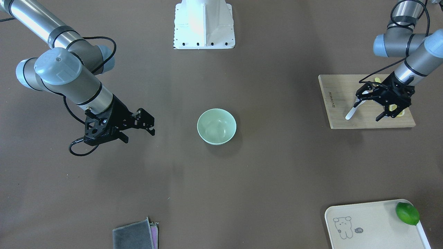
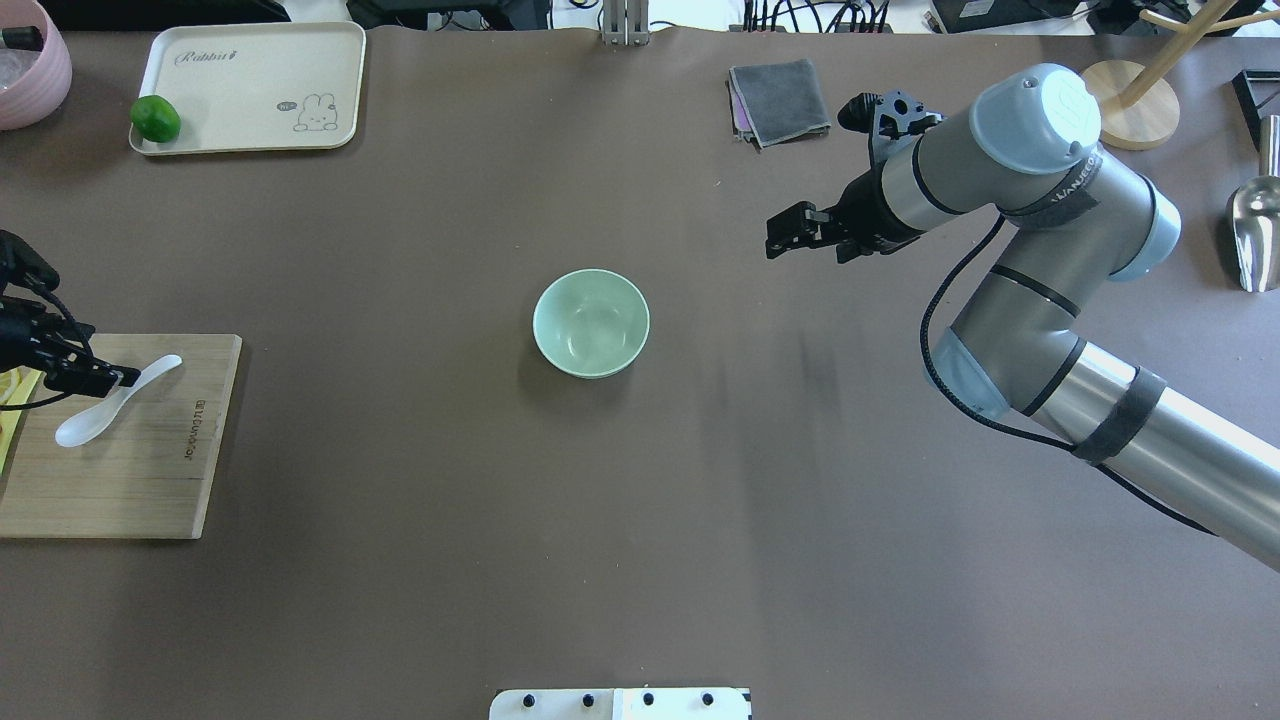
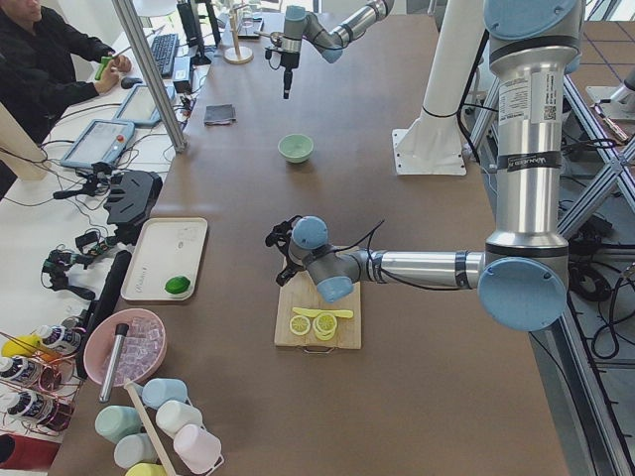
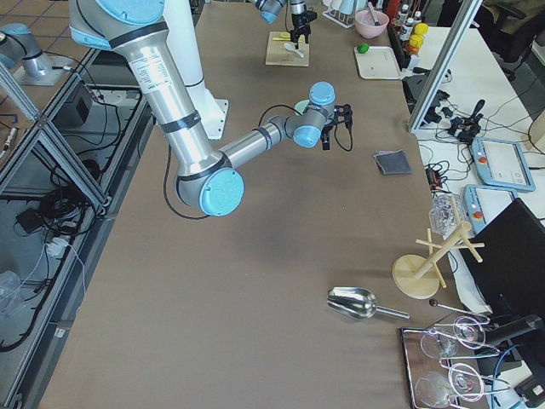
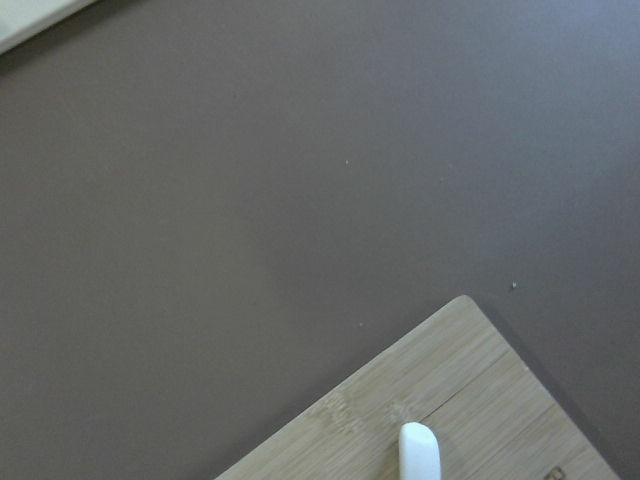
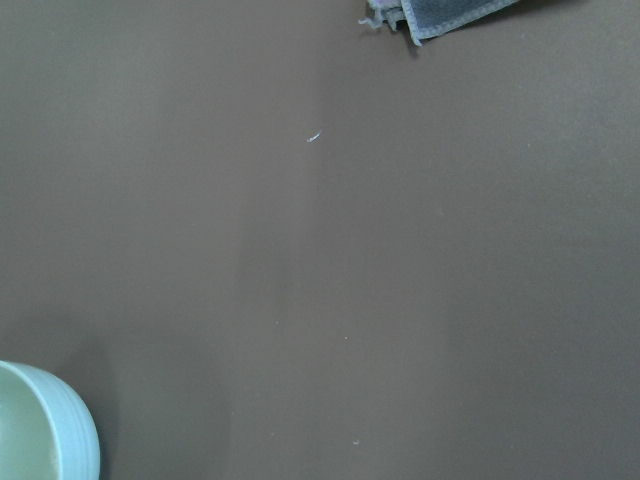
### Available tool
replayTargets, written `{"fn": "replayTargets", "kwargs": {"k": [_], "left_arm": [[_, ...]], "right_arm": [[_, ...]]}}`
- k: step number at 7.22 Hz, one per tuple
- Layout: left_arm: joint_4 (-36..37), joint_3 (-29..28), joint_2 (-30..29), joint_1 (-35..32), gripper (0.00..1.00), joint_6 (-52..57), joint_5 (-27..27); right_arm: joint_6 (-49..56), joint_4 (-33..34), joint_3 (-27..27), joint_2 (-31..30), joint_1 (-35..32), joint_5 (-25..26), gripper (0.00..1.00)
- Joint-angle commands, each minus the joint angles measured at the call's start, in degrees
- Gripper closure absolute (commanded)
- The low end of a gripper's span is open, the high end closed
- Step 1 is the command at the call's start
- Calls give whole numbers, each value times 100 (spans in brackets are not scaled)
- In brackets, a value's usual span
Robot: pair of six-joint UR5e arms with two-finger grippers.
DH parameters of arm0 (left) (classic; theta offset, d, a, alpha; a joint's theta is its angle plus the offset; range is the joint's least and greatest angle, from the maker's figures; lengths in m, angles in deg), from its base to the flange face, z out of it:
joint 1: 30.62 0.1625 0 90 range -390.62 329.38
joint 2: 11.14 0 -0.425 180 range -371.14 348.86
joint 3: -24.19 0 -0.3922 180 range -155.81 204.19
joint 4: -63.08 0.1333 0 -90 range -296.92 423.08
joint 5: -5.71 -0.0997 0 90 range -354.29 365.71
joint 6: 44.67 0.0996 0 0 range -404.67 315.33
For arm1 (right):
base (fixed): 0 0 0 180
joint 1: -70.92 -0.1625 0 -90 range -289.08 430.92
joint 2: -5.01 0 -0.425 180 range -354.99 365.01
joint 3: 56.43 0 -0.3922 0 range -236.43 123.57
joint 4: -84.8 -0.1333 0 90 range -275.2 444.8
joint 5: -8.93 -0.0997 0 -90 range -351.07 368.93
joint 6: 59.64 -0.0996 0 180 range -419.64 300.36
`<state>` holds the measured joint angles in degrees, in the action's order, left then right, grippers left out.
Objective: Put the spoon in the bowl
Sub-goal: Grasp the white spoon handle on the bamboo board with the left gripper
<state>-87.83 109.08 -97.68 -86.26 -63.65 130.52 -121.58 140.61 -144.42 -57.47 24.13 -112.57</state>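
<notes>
The white spoon (image 2: 112, 398) lies on a wooden cutting board (image 2: 130, 480) at the table's left end, scoop toward the robot. Its handle shows in the front view (image 1: 352, 112), and the handle tip shows in the left wrist view (image 5: 420, 452). My left gripper (image 1: 367, 111) hangs open low over the spoon, one finger (image 2: 108, 378) over its middle. The mint-green bowl (image 1: 216, 126) stands empty at the table's centre (image 2: 591, 322); its rim shows in the right wrist view (image 6: 45, 430). My right gripper (image 1: 138, 135) (image 2: 805, 245) is open and empty above the table, right of the bowl.
Lemon slices (image 3: 313, 324) and a yellow knife (image 3: 323, 312) lie on the board behind the left gripper. A cream tray (image 1: 373, 224) holds a lime (image 1: 407, 213). A grey cloth (image 2: 778, 100) lies at the far side. A metal scoop (image 2: 1255, 230) lies far right.
</notes>
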Motion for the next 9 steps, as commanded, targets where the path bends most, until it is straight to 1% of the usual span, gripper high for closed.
{"fn": "replayTargets", "kwargs": {"k": [1,4,6,8,9], "left_arm": [[-228,-96,14,53,4,-54,42],[-229,-60,6,62,4,-124,61],[-255,-34,-3,255,4,-133,17],[-316,-43,-3,264,4,-133,-1],[-316,-43,14,264,25,-133,8]], "right_arm": [[16,0,-16,-54,-58,-14,0],[16,0,-16,-45,-58,-15,0],[7,0,-16,-10,-32,3,0],[-45,0,-16,7,20,38,0],[-63,0,-16,7,29,38,0]]}}
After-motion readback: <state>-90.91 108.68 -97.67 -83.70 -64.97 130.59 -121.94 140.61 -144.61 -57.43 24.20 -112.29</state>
